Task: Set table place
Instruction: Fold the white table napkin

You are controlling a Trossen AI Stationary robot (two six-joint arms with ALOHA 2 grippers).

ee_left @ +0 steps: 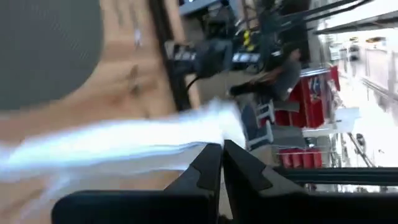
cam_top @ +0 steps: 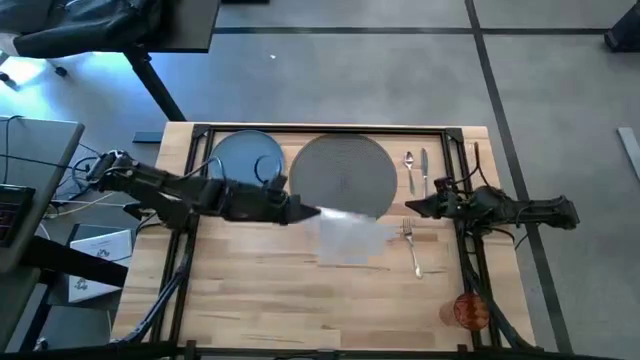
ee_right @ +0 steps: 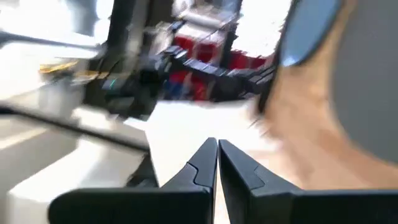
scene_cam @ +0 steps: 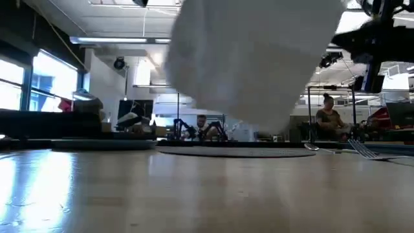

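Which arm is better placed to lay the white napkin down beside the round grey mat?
The left. Its gripper is shut on the white napkin, which hangs above the pale wood table just below the round dark grey woven mat. The right gripper is shut and empty, near the silver fork.

Pale wood plank table (cam_top: 250, 290), matt, black metal frame. Mat (cam_top: 342, 176) woven, matt grey. Plate (cam_top: 243, 160) smooth blue. Napkin (cam_top: 352, 238) soft white cloth. Fork (cam_top: 412, 246) shiny metal. Cup (cam_top: 470, 311) translucent orange plastic.

the napkin (scene_cam: 255, 58) is a white blur cut off by the low view's top edge, hiding the room behind.
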